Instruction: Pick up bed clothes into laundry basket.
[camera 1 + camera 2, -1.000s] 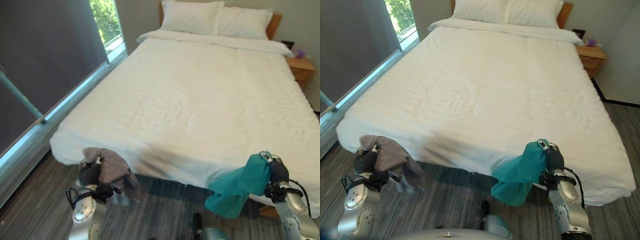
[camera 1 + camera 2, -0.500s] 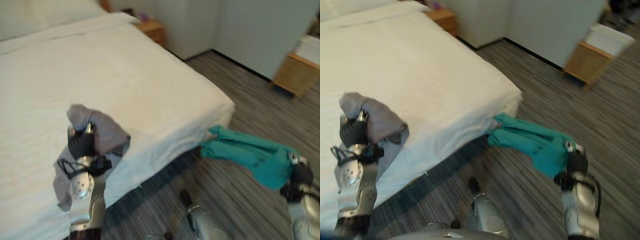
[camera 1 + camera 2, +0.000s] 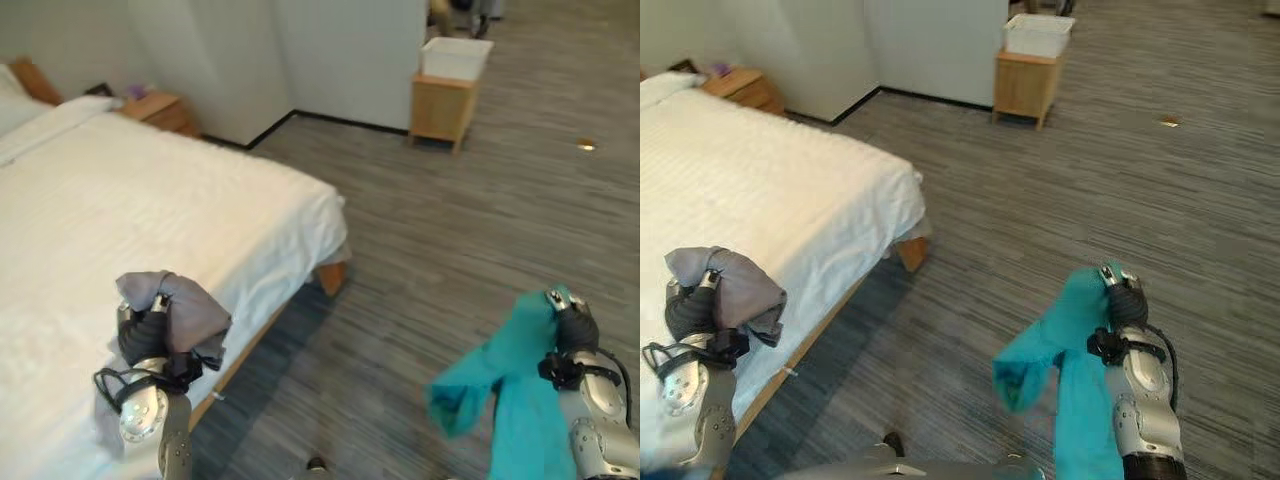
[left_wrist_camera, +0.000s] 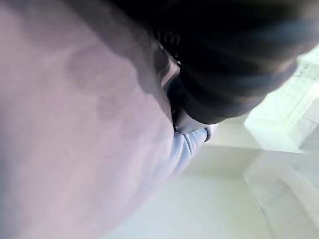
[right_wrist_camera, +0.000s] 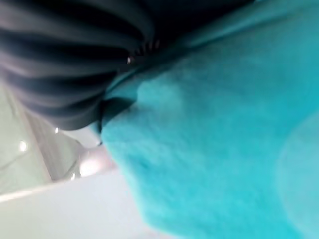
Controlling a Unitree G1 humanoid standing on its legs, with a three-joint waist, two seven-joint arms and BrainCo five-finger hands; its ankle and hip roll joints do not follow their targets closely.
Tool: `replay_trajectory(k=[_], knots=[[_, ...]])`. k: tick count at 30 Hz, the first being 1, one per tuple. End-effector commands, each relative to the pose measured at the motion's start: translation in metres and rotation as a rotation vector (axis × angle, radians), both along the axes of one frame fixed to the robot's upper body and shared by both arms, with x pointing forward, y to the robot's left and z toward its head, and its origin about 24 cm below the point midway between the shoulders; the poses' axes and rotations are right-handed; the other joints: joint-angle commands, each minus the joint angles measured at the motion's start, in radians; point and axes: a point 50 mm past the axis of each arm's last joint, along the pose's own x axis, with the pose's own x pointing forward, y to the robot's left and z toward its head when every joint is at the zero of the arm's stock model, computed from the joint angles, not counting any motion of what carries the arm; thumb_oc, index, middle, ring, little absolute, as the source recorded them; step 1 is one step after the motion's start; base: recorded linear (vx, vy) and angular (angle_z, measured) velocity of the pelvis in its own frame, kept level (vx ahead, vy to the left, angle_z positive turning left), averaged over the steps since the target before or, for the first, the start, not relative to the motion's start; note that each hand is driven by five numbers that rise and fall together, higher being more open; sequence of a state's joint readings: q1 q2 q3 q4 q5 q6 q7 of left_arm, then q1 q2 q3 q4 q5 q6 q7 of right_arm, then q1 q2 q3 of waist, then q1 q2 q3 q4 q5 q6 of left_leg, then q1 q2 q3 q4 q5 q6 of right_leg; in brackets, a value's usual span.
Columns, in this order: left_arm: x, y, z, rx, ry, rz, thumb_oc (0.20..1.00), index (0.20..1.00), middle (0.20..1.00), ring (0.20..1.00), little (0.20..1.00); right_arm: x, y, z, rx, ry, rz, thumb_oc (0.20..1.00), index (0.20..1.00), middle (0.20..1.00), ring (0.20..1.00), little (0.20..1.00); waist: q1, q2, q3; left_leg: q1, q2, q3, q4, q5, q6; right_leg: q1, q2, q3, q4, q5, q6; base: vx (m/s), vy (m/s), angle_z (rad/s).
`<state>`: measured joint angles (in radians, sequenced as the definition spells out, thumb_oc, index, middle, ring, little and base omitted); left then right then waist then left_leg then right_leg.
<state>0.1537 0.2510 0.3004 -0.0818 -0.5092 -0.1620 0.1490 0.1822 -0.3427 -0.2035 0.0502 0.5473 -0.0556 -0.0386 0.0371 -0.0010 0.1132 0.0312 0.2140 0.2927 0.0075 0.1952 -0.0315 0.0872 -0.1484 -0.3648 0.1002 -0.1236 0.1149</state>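
View swung right, basket stand (image 3: 442, 104) now visible

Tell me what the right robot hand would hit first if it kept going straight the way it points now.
Probably nothing close. The right robot hand, wrapped in the teal garment, points out over bare carpet floor. The wooden stand with the white bin is far off and to its left, though depth is uncertain.

A grey garment (image 3: 178, 316) and a teal garment (image 3: 512, 385) are showing. White bedding (image 3: 120, 215) is lying against a grey striped carpet (image 3: 470, 230), beside a tan wooden stand (image 3: 441, 110).
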Motion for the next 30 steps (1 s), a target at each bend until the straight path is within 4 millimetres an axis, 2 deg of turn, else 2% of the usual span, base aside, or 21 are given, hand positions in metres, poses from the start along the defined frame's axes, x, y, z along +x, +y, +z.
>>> replay_trajectory(k=[1, 2, 4, 5, 6, 7, 8, 9, 11, 12, 16, 23, 30], knots=[[0.007, 0.007, 0.041, 0.086, -0.171, -0.031, 0.2, 0.2, 0.2, 0.2, 0.2, 0.021, 0.003, 0.052, -0.084, -0.255, 0.06, 0.2, 0.2, 0.2, 0.2, 0.2, 0.008, -0.07, 0.034, -0.016, -0.041, -0.016, 0.173, -0.176, -0.03, 0.026, 0.042, 0.091, -0.158, 0.175, -0.039, 0.02, -0.161, -0.01], [0.009, 0.004, 0.029, 0.045, -0.136, -0.036, 0.2, 0.2, 0.2, 0.2, 0.2, 0.024, 0.005, 0.055, -0.1, -0.258, 0.072, 0.2, 0.2, 0.2, 0.2, 0.2, 0.042, -0.072, 0.058, -0.055, -0.085, -0.185, 0.212, -0.149, -0.027, 0.039, 0.062, 0.14, -0.169, 0.17, -0.059, 0.05, -0.205, -0.04], [0.012, -0.002, 0.021, -0.033, -0.133, -0.042, 0.2, 0.2, 0.2, 0.2, 0.2, 0.028, 0.009, 0.057, -0.072, -0.276, 0.082, 0.2, 0.2, 0.2, 0.2, 0.2, 0.071, -0.089, 0.068, -0.111, -0.201, -0.334, 0.176, -0.189, -0.019, 0.05, 0.064, 0.179, -0.184, 0.171, -0.06, 0.06, -0.14, -0.67], [0.013, -0.002, 0.021, -0.033, -0.134, -0.043, 0.2, 0.2, 0.2, 0.2, 0.2, 0.028, 0.009, 0.057, -0.072, -0.277, 0.081, 0.2, 0.2, 0.2, 0.2, 0.2, 0.069, -0.091, 0.067, -0.114, -0.204, -0.335, 0.172, -0.183, -0.018, 0.047, 0.061, 0.177, -0.185, 0.174, -0.059, 0.06, -0.085, -1.07], [0.014, -0.005, 0.019, -0.043, -0.126, -0.057, 0.2, 0.2, 0.2, 0.2, 0.2, 0.029, 0.011, 0.057, -0.06, -0.284, 0.09, 0.2, 0.2, 0.2, 0.2, 0.2, 0.068, -0.095, 0.065, -0.127, -0.23, -0.354, 0.138, -0.182, -0.013, 0.043, 0.066, 0.189, -0.187, 0.178, -0.056, 0.06, -0.071, -0.86], [0.018, -0.011, 0.023, 0.008, -0.122, -0.105, 0.2, 0.2, 0.2, 0.2, 0.2, 0.028, 0.01, 0.054, -0.065, -0.274, 0.089, 0.2, 0.2, 0.2, 0.2, 0.2, 0.058, -0.093, 0.063, -0.152, -0.273, -0.37, 0.109, -0.155, -0.003, 0.033, 0.085, 0.209, -0.187, 0.182, -0.054, 0.07, -0.096, -0.43], [0.017, -0.013, 0.022, 0.004, -0.124, -0.125, 0.2, 0.2, 0.2, 0.2, 0.2, 0.029, 0.013, 0.053, -0.066, -0.27, 0.107, 0.2, 0.2, 0.2, 0.2, 0.2, 0.055, -0.09, 0.057, -0.137, -0.284, -0.386, 0.093, -0.169, 0.012, 0.02, 0.095, 0.221, -0.187, 0.185, -0.048, 0.04, -0.062, -0.15], [0.017, -0.013, 0.022, 0.004, -0.123, -0.124, 0.2, 0.2, 0.2, 0.2, 0.2, 0.029, 0.013, 0.052, -0.066, -0.269, 0.108, 0.2, 0.2, 0.2, 0.2, 0.2, 0.058, -0.089, 0.056, -0.133, -0.282, -0.383, 0.089, -0.171, 0.013, 0.022, 0.096, 0.224, -0.187, 0.185, -0.048, 0.04, -0.007, -0.22], [0.025, -0.025, 0.026, -0.032, -0.16, -0.187, 0.2, 0.2, 0.2, 0.2, 0.2, 0.026, 0.017, 0.044, -0.057, -0.237, 0.117, 0.2, 0.2, 0.2, 0.2, 0.2, 0.026, -0.071, 0.026, -0.063, -0.27, -0.378, -0.001, -0.154, 0.032, 0.019, 0.116, 0.256, -0.187, 0.184, -0.052, 0.13, 0.097, -0.67], [0.026, -0.025, 0.029, -0.028, -0.174, -0.19, 0.2, 0.2, 0.2, 0.2, 0.2, 0.025, 0.017, 0.042, -0.041, -0.235, 0.11, 0.2, 0.2, 0.2, 0.2, 0.2, 0.017, -0.067, 0.018, -0.046, -0.267, -0.372, -0.027, -0.138, 0.034, 0.015, 0.118, 0.261, -0.187, 0.189, -0.055, 0.09, 0.099, -0.54], [0.024, -0.023, 0.034, -0.005, -0.191, -0.195, 0.2, 0.2, 0.2, 0.2, 0.2, 0.02, 0.018, 0.034, -0.033, -0.203, 0.117, 0.2, 0.2, 0.2, 0.2, 0.2, 0.007, -0.058, -0.003, 0.003, -0.262, -0.366, -0.076, -0.133, 0.043, 0.02, 0.122, 0.277, -0.187, 0.181, -0.057, 0.08, 0.059, -0.21], [0.006, -0.005, 0.022, 0.007, -0.125, -0.09, 0.2, 0.2, 0.2, 0.2, 0.2, 0.022, 0.025, 0.038, -0.029, -0.22, 0.142, 0.2, 0.2, 0.2, 0.2, 0.2, 0.025, -0.054, -0.003, 0.037, -0.267, -0.348, -0.085, -0.153, 0.059, 0.036, 0.12, 0.301, -0.187, 0.175, -0.052, 0.04, 0.042, -0.04], [-0.003, 0.014, 0.027, 0.058, -0.118, 0.004, 0.2, 0.2, 0.2, 0.2, 0.2, 0.025, 0.027, 0.042, -0.04, -0.23, 0.154, 0.2, 0.2, 0.2, 0.2, 0.2, 0.036, -0.054, -0.002, 0.04, -0.27, -0.332, -0.085, -0.167, 0.066, 0.033, 0.111, 0.31, -0.187, 0.176, -0.038, 0.03, 0.044, 0.01]])
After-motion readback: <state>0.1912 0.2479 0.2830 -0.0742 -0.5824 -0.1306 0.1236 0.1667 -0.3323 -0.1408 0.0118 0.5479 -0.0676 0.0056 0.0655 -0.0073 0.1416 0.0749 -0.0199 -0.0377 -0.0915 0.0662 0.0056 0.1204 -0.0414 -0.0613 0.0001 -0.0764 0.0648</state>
